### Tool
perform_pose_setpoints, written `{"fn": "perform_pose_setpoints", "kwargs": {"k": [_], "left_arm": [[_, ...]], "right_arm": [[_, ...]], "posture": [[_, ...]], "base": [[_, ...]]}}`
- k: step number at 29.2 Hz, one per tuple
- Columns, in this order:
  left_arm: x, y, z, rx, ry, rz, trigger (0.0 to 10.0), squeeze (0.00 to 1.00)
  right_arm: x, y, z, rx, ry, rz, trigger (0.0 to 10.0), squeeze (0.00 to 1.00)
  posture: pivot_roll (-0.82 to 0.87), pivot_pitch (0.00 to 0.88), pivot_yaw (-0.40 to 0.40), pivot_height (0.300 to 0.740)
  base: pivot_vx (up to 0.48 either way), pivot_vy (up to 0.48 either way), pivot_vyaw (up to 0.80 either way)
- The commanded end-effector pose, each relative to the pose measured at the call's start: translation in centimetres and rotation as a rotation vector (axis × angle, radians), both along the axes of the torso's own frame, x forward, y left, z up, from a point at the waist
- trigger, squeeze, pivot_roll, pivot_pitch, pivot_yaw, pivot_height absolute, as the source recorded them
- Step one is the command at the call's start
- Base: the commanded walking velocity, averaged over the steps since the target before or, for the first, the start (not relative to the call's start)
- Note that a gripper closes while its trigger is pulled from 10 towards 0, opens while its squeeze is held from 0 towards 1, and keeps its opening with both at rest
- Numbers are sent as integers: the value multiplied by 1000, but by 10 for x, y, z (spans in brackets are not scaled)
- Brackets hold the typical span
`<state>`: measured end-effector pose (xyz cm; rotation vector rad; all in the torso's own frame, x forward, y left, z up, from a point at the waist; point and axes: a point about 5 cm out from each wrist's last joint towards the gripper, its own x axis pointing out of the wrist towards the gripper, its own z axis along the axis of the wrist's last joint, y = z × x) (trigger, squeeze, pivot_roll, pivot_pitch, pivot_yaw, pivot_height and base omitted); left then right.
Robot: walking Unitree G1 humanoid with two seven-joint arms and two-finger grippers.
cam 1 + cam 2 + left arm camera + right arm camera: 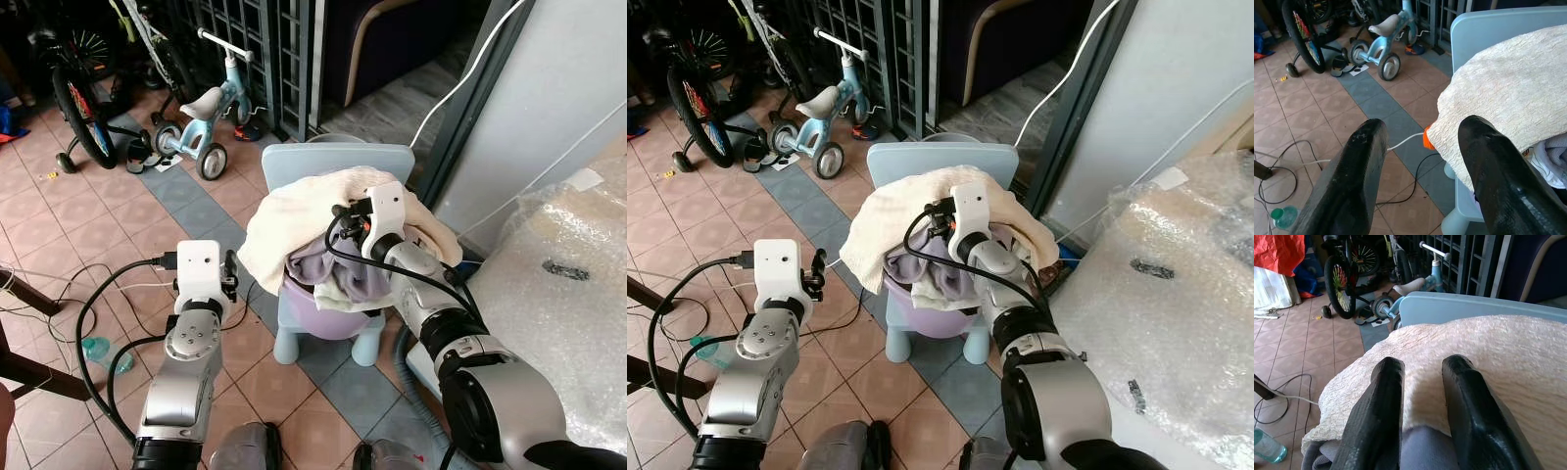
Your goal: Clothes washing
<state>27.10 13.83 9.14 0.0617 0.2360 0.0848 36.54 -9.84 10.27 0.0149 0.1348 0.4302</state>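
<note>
Step in hand: picking laundry out of the purple basin (328, 318) on the small blue chair (294, 166). Cream towel (294, 220) drapes the heap, crinkled, limp, grey clothes (931, 274) under. Right gripper (1422, 396) hovers over the towel, jaws parted, probably not touching. Left gripper (1422, 161) beside the chair, jaws apart, empty. Next: lower, pinch.

1. Two head cameras look forward and down from above; both share the small blue chair (338, 162) piled with laundry.
2. Left wrist camera looks along its fingers, beside the cream towel (1508, 93); close.
3. Right wrist camera sits directly over that towel; very close.
</note>
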Motion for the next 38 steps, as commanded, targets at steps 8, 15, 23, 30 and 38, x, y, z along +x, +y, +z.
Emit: {"fn": "perform_pose_setpoints", "kwargs": {"k": [8,15,23,30,38], "left_arm": [[2,0,-1,7,5,-3,10000,0],[3,0,0,8,-1,2,10000,0],[4,1,0,10,-2,3,10000,0],[4,1,0,8,-3,0,10000,0],[5,1,0,6,-2,1,10000,0]], "right_arm": [[7,-11,9,-98,-39,-47,10000,0],[3,-8,-4,-163,27,-37,3804,0],[0,-7,-12,-175,77,-18,0,0],[-2,-6,-16,-179,99,-5,0,0],[2,-8,-8,-158,71,-40,0,0]], "posture": [[86,66,-6,740],[89,67,-7,740],[89,66,-4,740],[87,70,-5,740],[85,69,-5,740]], "base": [[0,0,0],[0,0,0],[0,0,0],[0,0,0],[0,0,0]]}}
